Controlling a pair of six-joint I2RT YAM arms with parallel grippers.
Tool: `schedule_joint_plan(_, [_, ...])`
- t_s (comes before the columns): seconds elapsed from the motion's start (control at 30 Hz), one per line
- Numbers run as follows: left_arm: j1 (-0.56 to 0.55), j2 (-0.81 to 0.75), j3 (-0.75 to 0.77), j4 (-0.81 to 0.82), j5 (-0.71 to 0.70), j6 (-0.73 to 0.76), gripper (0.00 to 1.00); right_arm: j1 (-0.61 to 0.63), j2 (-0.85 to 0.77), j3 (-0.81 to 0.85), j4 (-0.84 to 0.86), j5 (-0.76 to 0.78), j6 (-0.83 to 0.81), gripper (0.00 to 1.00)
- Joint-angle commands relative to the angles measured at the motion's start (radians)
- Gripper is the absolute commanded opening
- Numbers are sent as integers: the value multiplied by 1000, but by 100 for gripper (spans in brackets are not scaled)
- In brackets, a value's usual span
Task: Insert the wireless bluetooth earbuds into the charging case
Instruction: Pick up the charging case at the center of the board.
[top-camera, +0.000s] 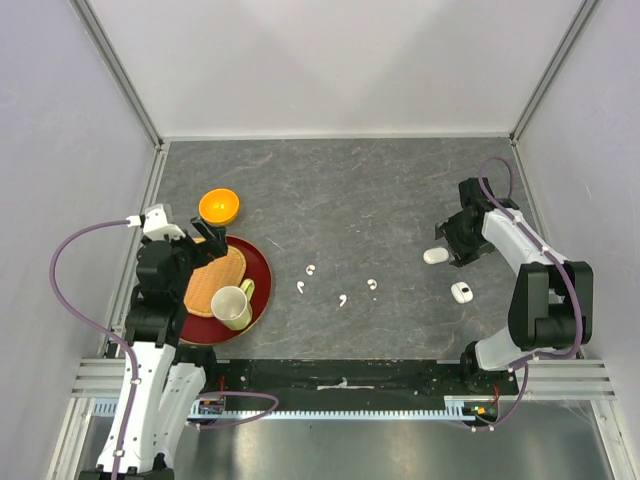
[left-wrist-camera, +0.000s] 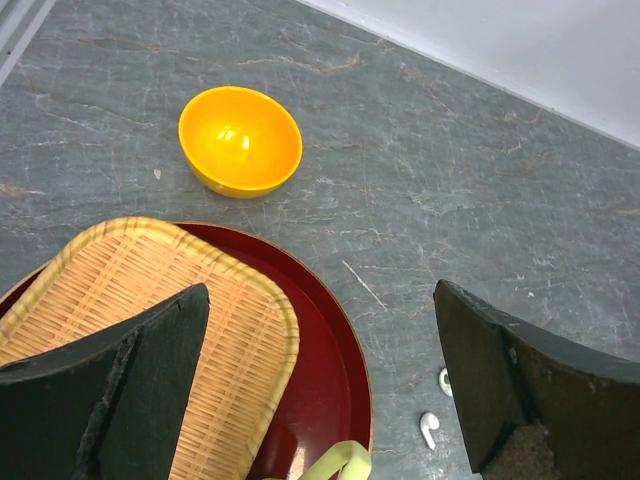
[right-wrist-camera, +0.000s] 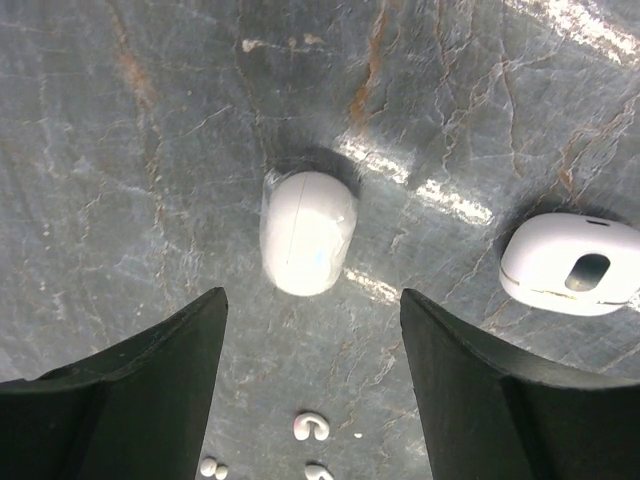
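Right end effector (right-wrist-camera: 312, 300) hangs wide open by the shut case (right-wrist-camera: 308, 232), so next it's gotta drop and grab it, earbuds (top-camera: 311, 269) lying loose nearby.

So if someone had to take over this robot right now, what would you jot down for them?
Left hand: open, empty, over the red tray and woven mat.
Right hand: open, empty, poised over the closed white case. A second white case lies beside it.
Earbuds: all four lie loose mid-table, apart from both cases.
Done: nothing inserted yet.
Left: probably open a case, then pick up the earbuds and seat them.
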Motion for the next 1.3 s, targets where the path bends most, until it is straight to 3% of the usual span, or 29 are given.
schedule_joint_plan(0.0, [2, 14, 5, 36, 39, 36, 100, -9, 53, -5, 13, 8, 8, 76])
schedule_joint_plan(0.7, [11, 65, 17, 29, 59, 40, 100, -15, 205, 14, 84, 5, 34, 74])
schedule_joint_plan(1.1, [12, 72, 20, 29, 59, 39, 100, -15, 198, -23, 96, 13, 54, 64])
schedule_joint_plan(1.27, [14, 72, 18, 29, 80, 39, 100, -15, 196, -32, 111, 2, 35, 52])
